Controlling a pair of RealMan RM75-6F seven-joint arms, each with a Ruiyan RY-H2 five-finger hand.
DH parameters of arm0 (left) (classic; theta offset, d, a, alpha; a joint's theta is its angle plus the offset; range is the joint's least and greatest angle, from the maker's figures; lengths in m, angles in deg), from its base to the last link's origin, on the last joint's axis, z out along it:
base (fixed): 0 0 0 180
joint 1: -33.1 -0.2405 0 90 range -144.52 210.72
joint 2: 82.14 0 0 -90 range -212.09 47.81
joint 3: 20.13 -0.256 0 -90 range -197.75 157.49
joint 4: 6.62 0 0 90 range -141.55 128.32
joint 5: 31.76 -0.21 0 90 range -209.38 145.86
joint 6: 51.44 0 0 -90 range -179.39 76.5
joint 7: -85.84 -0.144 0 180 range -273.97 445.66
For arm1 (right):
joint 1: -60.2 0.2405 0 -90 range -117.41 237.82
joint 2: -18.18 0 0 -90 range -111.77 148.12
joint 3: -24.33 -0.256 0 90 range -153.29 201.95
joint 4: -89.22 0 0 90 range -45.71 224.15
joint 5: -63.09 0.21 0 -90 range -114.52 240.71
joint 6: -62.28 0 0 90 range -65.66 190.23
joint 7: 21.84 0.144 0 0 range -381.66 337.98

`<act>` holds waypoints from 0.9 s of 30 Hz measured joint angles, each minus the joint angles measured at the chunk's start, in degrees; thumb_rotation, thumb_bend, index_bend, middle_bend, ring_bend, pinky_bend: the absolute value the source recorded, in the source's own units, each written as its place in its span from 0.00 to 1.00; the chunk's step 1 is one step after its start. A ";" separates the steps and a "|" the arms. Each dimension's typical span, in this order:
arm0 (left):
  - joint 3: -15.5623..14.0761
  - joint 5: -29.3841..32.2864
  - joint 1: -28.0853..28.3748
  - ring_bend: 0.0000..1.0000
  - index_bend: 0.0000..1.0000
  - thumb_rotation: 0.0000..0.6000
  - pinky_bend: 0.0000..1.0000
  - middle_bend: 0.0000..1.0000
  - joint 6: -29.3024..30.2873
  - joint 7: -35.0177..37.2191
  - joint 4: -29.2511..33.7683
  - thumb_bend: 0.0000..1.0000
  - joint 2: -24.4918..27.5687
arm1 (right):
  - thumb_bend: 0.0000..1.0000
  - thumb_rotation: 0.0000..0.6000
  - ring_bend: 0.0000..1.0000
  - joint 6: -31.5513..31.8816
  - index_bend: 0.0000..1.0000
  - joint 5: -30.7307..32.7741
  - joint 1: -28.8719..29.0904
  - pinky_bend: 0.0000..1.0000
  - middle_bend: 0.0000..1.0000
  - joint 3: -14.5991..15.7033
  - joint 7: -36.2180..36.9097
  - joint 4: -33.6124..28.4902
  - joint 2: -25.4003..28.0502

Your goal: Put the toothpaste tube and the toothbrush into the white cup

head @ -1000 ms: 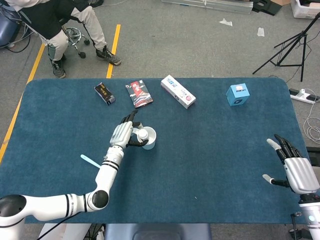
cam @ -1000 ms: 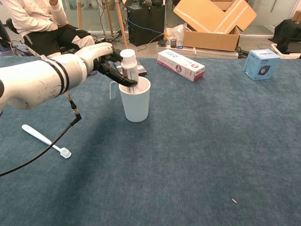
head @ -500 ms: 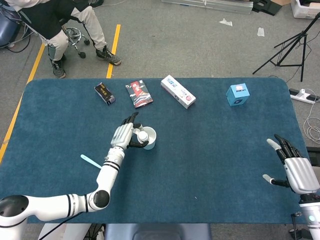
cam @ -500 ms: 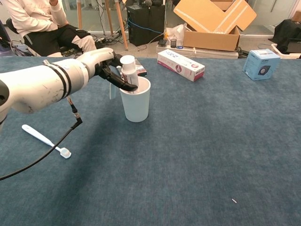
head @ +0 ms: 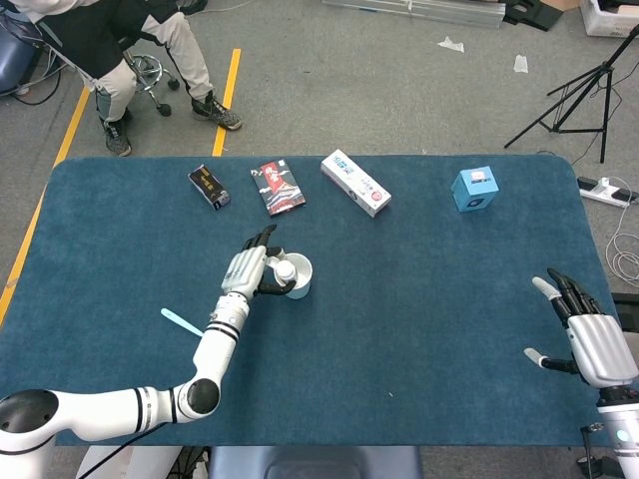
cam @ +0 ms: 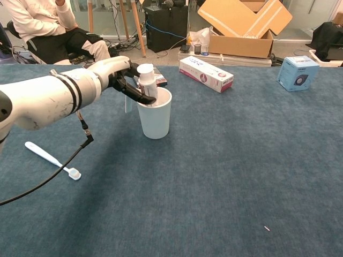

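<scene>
- Far edge of the desk point(head: 419, 339), left to right: small dark box point(head: 209, 187), dark red packet point(head: 278, 187), long white box point(head: 355, 183) lying at a slant, blue cube box point(head: 474, 189) toward the far right corner.
- None of these lay between the white cup point(cam: 155, 113) and the toothbrush point(cam: 52, 160); only bare blue cloth separated them.
- A black cable point(cam: 59, 169) hung from the left forearm and passed just over the toothbrush in the chest view.
- White cup stood upright left of desk centre, mouth up.
- Toothpaste tube point(cam: 147, 81) stood in the cup, long axis near vertical, white cap up, leaning slightly toward the cup's left rim.
- Left robot hand point(cam: 124, 75) pinched the tube's upper part between dark fingers point(cam: 138, 94), which reached over the cup's left rim.
- Toothbrush lay flat near the left front of the desk, well apart from the cup; long axis diagonal, bristle head toward the front edge, handle toward the left edge.
- Right robot hand point(head: 587, 330) was at the right front edge, fingers spread, holding nothing.
</scene>
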 measured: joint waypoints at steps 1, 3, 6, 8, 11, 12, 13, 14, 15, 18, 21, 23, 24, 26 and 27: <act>0.00 -0.05 -0.03 0.00 0.51 1.00 0.00 0.00 0.00 0.00 0.03 0.40 0.02 | 0.04 1.00 0.00 0.00 0.13 0.00 0.00 0.18 0.00 0.00 0.00 -0.01 0.00; -0.03 -0.10 -0.08 0.00 0.51 1.00 0.00 0.00 -0.02 -0.04 0.10 0.39 0.06 | 0.04 1.00 0.00 0.02 0.13 0.00 -0.01 0.18 0.00 0.00 0.01 -0.01 0.00; -0.08 -0.18 -0.17 0.00 0.49 1.00 0.00 0.00 -0.06 -0.02 0.10 0.40 0.08 | 0.04 1.00 0.00 0.02 0.13 0.01 0.00 0.18 0.00 -0.01 -0.01 -0.02 0.00; -0.16 -0.21 -0.27 0.00 0.47 1.00 0.00 0.00 -0.14 0.01 0.08 0.40 0.10 | 0.04 1.00 0.00 0.01 0.13 0.02 -0.01 0.18 0.00 0.01 -0.03 -0.01 0.00; -0.25 -0.27 -0.40 0.00 0.45 1.00 0.00 0.00 -0.35 0.13 0.05 0.40 0.16 | 0.04 1.00 0.00 -0.02 0.13 0.04 0.01 0.18 0.00 0.00 -0.08 0.00 -0.03; -0.28 -0.29 -0.43 0.00 0.45 1.00 0.00 0.00 -0.39 0.14 0.03 0.40 0.18 | 0.04 1.00 0.00 -0.02 0.14 0.05 0.01 0.18 0.00 -0.01 -0.09 -0.01 -0.03; -0.31 -0.30 -0.45 0.00 0.45 1.00 0.00 0.00 -0.42 0.13 0.02 0.40 0.20 | 0.04 1.00 0.00 -0.02 0.13 0.05 0.01 0.18 0.00 0.00 -0.09 0.00 -0.03; -0.33 -0.28 -0.48 0.00 0.44 1.00 0.00 0.00 -0.47 0.11 0.00 0.40 0.23 | 0.04 1.00 0.00 0.00 0.13 0.04 0.00 0.18 0.00 0.01 -0.08 0.00 -0.03; -0.33 -0.30 -0.50 0.00 0.43 1.00 0.00 0.00 -0.47 0.12 0.02 0.40 0.25 | 0.04 1.00 0.00 0.01 0.13 0.04 0.00 0.18 0.00 0.00 -0.08 0.00 -0.04; -0.33 -0.38 -0.54 0.00 0.41 1.00 0.00 0.00 -0.52 0.12 0.15 0.40 0.33 | 0.04 1.00 0.00 -0.03 0.13 0.05 0.02 0.18 0.00 0.00 -0.12 0.01 -0.04; -0.33 -0.48 -0.56 0.00 0.40 1.00 0.00 0.00 -0.51 0.13 0.27 0.40 0.35 | 0.04 1.00 0.00 -0.04 0.14 0.03 0.03 0.18 0.00 0.01 -0.16 0.00 -0.06; -0.33 -0.56 -0.60 0.00 0.40 1.00 0.00 0.00 -0.48 0.13 0.45 0.40 0.40 | 0.04 1.00 0.00 -0.05 0.13 0.04 0.04 0.18 0.00 0.01 -0.15 -0.01 -0.07; -0.34 -0.59 -0.62 0.00 0.40 1.00 0.00 0.00 -0.46 0.14 0.55 0.39 0.43 | 0.04 1.00 0.00 -0.06 0.13 0.07 0.04 0.18 0.00 0.00 -0.18 -0.01 -0.07; -0.33 -0.70 -0.70 0.00 0.40 1.00 0.00 0.00 -0.37 0.17 0.79 0.39 0.52 | 0.04 1.00 0.00 -0.08 0.13 0.08 0.05 0.18 0.00 0.00 -0.20 -0.01 -0.07; -0.32 -0.76 -0.73 0.00 0.40 1.00 0.00 0.00 -0.32 0.19 0.92 0.40 0.58 | 0.04 1.00 0.00 -0.09 0.13 0.08 0.05 0.18 0.00 0.00 -0.20 -0.01 -0.07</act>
